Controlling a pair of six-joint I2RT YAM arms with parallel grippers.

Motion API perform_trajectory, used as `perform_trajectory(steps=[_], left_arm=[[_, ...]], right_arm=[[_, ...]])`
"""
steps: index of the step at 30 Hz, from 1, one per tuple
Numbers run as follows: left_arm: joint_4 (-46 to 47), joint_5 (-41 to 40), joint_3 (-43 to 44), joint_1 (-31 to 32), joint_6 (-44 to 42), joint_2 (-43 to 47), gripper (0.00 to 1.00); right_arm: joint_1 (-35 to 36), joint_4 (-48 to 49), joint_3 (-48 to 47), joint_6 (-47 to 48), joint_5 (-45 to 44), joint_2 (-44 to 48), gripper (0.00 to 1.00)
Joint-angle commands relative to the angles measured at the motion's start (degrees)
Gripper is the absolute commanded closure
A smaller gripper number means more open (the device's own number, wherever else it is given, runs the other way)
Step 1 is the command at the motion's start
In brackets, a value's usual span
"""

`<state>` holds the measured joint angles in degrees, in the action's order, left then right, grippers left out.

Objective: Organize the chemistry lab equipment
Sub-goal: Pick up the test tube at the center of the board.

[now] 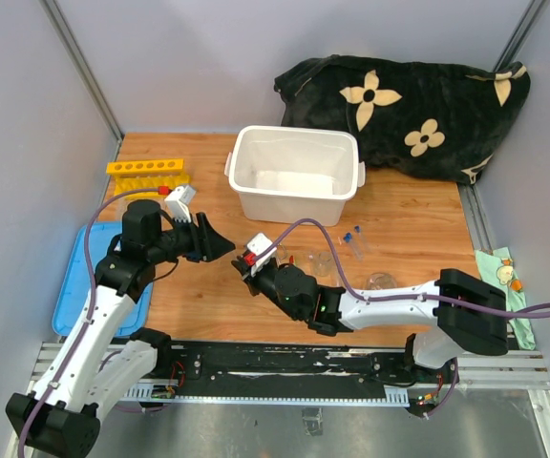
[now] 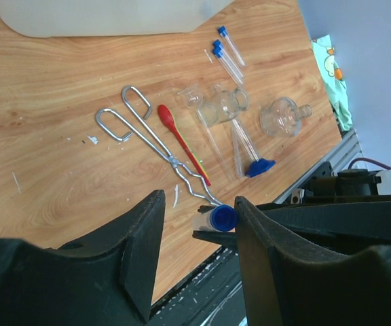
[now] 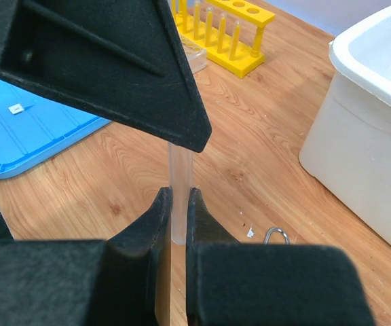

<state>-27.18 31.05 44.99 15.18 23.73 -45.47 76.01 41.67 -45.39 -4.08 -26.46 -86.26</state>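
My right gripper (image 3: 180,193) is shut on a clear blue-capped tube (image 3: 180,170) and holds it out above the wood table. The tube's blue cap (image 2: 222,219) sits between the fingers of my left gripper (image 2: 199,200), against the right-hand finger; those jaws stand open. The two grippers meet at mid-table, left gripper (image 1: 220,248) and right gripper (image 1: 244,262). On the table beyond lie metal tweezers (image 2: 148,132), a thin red-orange tool (image 2: 182,139), small beakers (image 2: 222,105), a flask (image 2: 280,117), a blue-based glass piece (image 2: 250,153) and more blue-capped tubes (image 2: 226,54). The yellow rack (image 1: 146,169) stands at far left.
A white bin (image 1: 294,172) stands at the back centre, its blue lid (image 1: 94,286) flat at the left edge. A black flower-patterned blanket (image 1: 409,105) is bunched at the back right. A green cloth (image 1: 504,272) lies off the table's right side.
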Motion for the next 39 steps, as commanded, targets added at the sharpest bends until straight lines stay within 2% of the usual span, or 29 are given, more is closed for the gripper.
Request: perform_trajectory(steps=[1, 7, 17, 27, 30, 36, 39], left_arm=[[1.03, -1.13, 2.03, 0.63, -0.85, -0.12, 0.51], [1.68, -2.1, 2.83, 0.94, -0.63, -0.37, 0.61], [2.03, -2.05, 2.95, 1.64, -0.52, -1.17, 0.7], [1.98, -2.12, 2.57, 2.48, -0.55, -1.87, 0.72], [2.01, -2.42, 2.56, 2.74, -0.76, -2.02, 0.78], [2.02, -3.33, 2.33, 2.83, -1.07, -2.19, 0.99], [2.0, -3.85, 2.09, 2.78, -1.29, -2.39, 1.0]], right_arm=[[-0.77, 0.35, -1.91, -0.5, 0.29, -0.31, 0.99], [-0.86, 0.21, -1.91, -0.71, 0.27, -0.57, 0.99], [-1.12, 0.09, -1.81, -1.03, -0.07, -0.67, 0.99], [-1.39, 0.08, -1.82, -1.12, -0.35, -0.67, 0.99], [-1.48, 0.08, -1.87, -1.14, -0.48, -0.6, 0.99], [-1.48, 0.08, -1.36, -1.11, -1.11, 0.14, 0.99], [-1.53, -0.07, -1.13, -1.09, -1.52, 0.7, 0.98]])
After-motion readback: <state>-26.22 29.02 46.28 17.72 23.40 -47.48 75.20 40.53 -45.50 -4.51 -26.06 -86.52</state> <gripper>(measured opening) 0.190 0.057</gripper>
